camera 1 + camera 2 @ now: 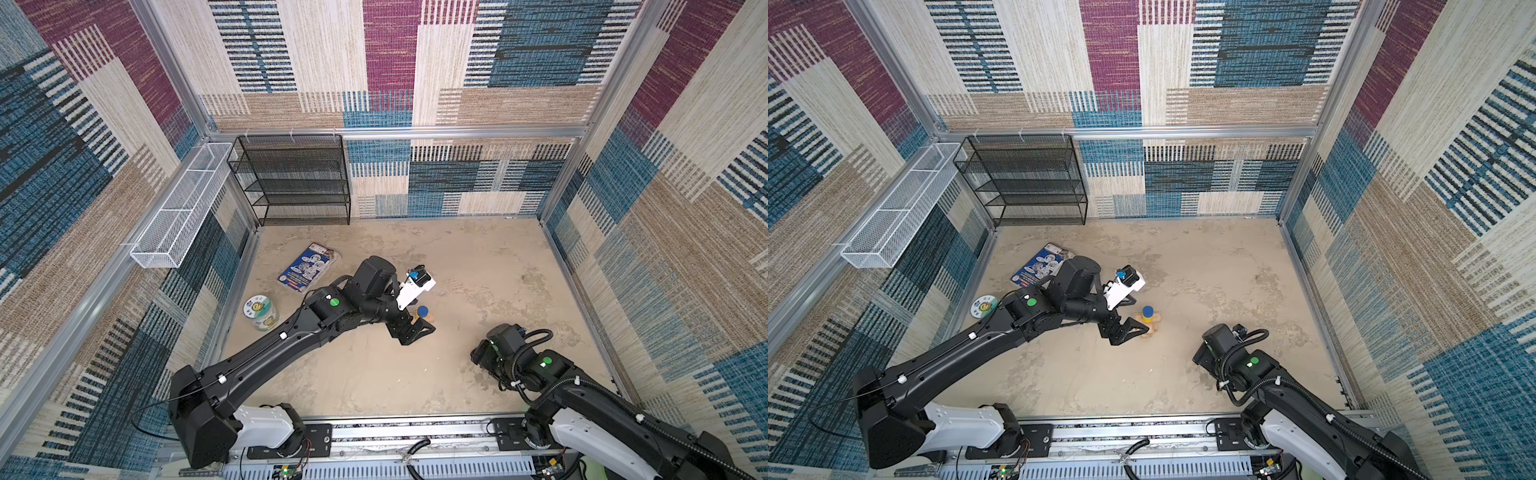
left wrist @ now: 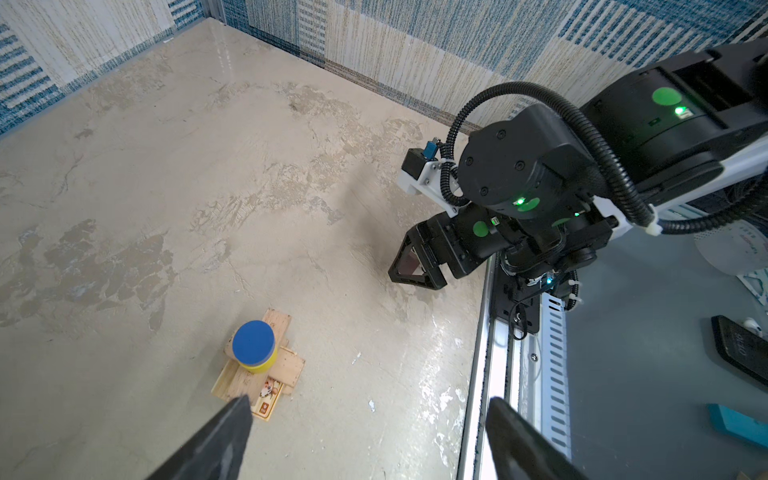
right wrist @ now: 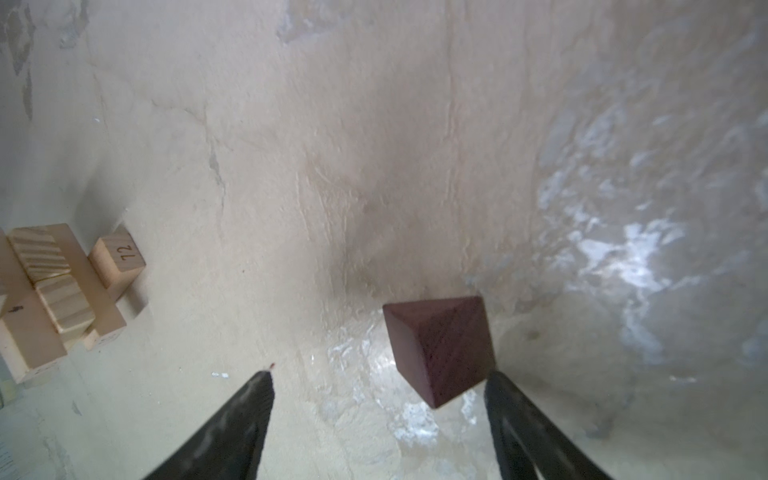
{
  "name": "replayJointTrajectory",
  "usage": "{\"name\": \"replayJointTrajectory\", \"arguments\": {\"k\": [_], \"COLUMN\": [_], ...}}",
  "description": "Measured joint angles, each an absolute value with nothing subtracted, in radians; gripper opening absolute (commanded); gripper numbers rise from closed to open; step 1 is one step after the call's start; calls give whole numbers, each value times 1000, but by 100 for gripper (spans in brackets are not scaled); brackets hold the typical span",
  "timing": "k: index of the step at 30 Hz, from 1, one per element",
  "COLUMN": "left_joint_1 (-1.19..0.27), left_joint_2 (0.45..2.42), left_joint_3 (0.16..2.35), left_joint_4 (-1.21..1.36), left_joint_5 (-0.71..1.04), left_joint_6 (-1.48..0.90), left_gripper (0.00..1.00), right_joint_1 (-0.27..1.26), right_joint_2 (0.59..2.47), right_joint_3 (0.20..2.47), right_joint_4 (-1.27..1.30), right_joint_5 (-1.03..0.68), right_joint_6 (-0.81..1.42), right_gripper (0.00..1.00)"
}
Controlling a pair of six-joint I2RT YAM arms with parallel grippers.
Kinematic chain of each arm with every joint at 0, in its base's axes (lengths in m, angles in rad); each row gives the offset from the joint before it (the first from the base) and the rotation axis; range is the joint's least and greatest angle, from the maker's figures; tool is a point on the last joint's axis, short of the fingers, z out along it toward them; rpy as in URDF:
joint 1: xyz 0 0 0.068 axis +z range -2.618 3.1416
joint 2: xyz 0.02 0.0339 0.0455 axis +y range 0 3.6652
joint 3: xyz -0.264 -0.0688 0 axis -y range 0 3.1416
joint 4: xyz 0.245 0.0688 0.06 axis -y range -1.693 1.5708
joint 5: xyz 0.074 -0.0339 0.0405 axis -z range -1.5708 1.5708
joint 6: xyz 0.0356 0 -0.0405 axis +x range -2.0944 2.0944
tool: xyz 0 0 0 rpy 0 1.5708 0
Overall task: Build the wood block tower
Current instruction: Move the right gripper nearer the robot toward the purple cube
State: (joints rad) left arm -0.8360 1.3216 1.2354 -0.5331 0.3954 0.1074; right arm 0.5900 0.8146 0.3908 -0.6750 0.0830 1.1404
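Observation:
The tower (image 1: 1148,325) stands mid-table: criss-crossed pale wood bars (image 2: 286,368) carrying a yellow cylinder (image 2: 262,365) capped by a blue disc (image 2: 253,343). One bar has a printed picture (image 2: 269,395). My left gripper (image 2: 370,401) hovers open just beside the stack, with nothing between its fingers; in both top views it (image 1: 411,332) partly covers the tower (image 1: 424,315). My right gripper (image 3: 379,374) is open and low over the table near the front right. A dark-brown block (image 3: 440,349) lies between its fingers, close to one fingertip (image 3: 498,384). The bars (image 3: 54,299) show off to the side.
A blue printed packet (image 1: 309,268) and a round labelled jar (image 1: 261,312) lie at the left. A black mesh shelf (image 1: 291,178) stands at the back left, with a white wire basket (image 1: 178,208) on the left wall. A metal rail (image 1: 415,432) runs along the front.

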Motion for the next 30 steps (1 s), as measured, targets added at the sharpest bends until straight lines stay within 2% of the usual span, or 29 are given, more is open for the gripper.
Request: {"name": "replayJointTrajectory", "arguments": {"k": [13,20,30], "left_joint_1": [-836,-836,-836], "left_joint_2": [1321,1322,1330], "left_joint_3": [1238,1240,1240], "left_joint_4": [-544,-546,-548], "left_joint_5": [369,364,350], "left_joint_6": [108,108,108], "left_gripper": [93,93,93], "right_joint_1": [542,539,539], "right_joint_2": [971,878,796], "right_joint_3": [469,428,374], "right_joint_4": [-565,-593,-628], "right_joint_5": [97,93,-19], "right_joint_6": [1000,1003,1031], "right_gripper": [79,79,77]}}
